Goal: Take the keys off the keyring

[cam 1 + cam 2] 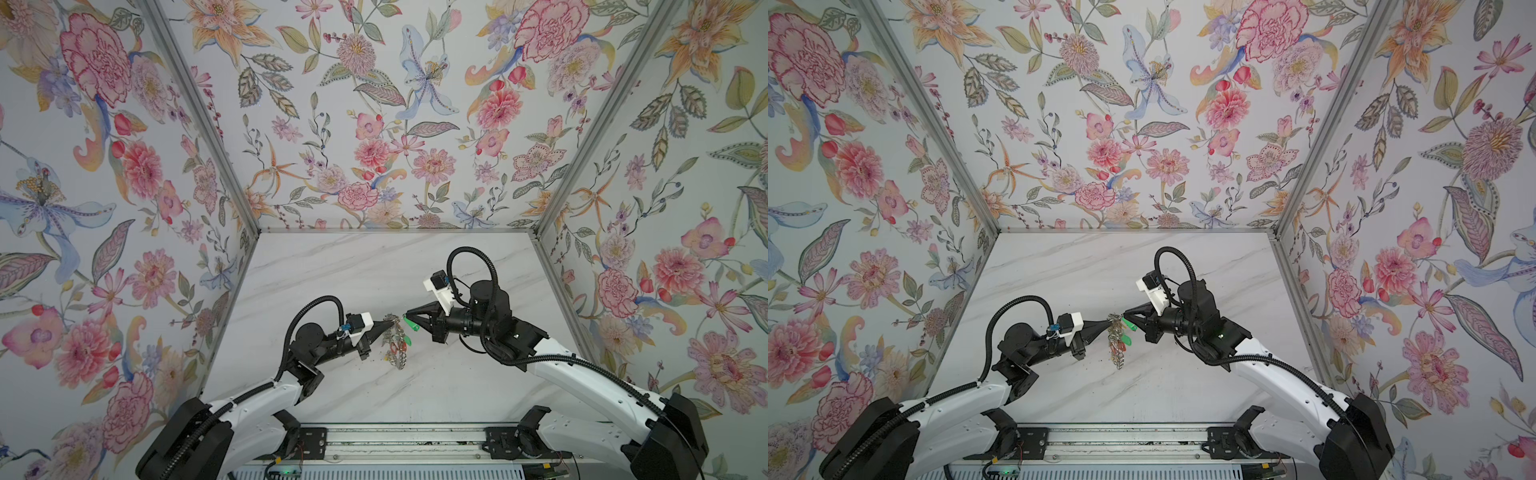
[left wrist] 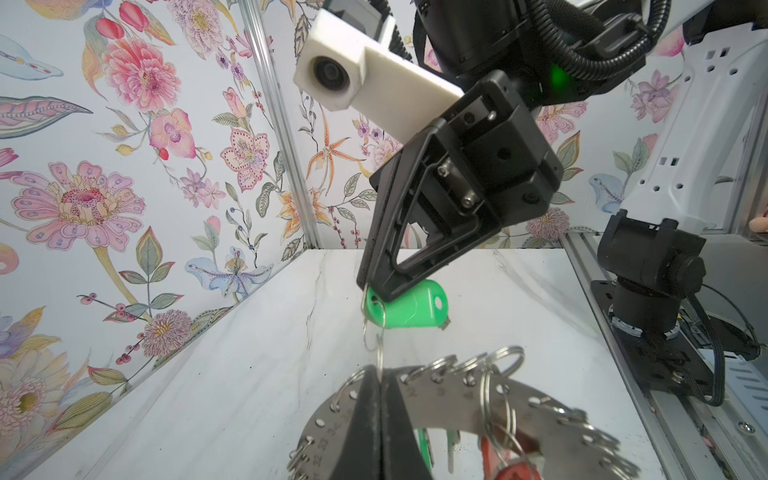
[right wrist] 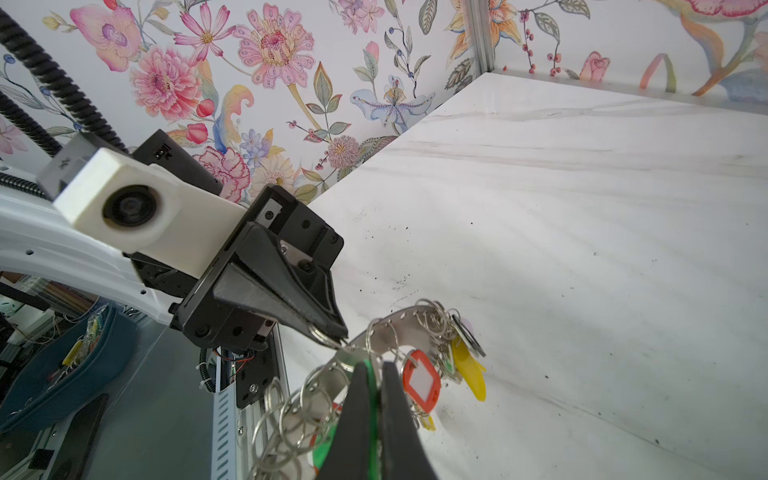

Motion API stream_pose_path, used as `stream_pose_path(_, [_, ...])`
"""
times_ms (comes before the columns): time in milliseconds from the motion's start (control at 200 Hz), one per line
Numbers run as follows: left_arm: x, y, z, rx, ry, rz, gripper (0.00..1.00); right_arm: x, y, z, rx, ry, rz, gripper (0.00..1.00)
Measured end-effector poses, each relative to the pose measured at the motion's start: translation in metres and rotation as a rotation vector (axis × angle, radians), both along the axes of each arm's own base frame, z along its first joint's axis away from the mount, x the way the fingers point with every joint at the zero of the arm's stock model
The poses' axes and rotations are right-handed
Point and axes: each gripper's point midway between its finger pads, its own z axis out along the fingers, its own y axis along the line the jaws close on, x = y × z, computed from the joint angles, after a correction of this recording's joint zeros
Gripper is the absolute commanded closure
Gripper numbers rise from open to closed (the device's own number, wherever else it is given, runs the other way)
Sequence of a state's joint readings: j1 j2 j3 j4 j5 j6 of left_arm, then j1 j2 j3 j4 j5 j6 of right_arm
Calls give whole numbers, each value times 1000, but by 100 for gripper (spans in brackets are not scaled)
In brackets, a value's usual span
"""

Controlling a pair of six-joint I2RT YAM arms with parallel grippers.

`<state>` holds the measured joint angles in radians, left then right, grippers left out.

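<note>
Floral-papered walls surround a marbled white table (image 1: pixel 374 270) flecked with dark specks (image 3: pixel 401 282). Between the two arms the keyring (image 2: pixel 457 401) hangs edge-on in both top views. Left gripper (image 1: pixel 388 321): fingers pressed together on a split ring (image 3: pixel 322 336) at the disc's rim. Right gripper (image 1: pixel 406 315): fingers clamped on a green tag (image 2: pixel 409 307). The other keys (image 1: pixel 397 349), with a red tag (image 3: pixel 422 382) and a yellow tag (image 3: pixel 469 365), dangle crowded around the disc.

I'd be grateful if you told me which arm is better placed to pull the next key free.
Right. The right gripper is already shut on the green-tagged key and could likely draw it away, while the left gripper is clamped on the keyring, steadying it.
</note>
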<state>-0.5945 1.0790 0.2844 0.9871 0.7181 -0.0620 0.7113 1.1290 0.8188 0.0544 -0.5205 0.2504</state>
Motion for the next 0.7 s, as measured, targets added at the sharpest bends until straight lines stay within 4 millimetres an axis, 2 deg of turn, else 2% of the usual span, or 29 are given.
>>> stream_pose_path(325, [11, -4, -3, 84, -56, 56, 100, 15, 1, 2, -34, 43, -16, 100])
stream_pose_path(701, [13, -9, -4, 133, -111, 82, 100, 17, -1, 7, -51, 63, -24, 100])
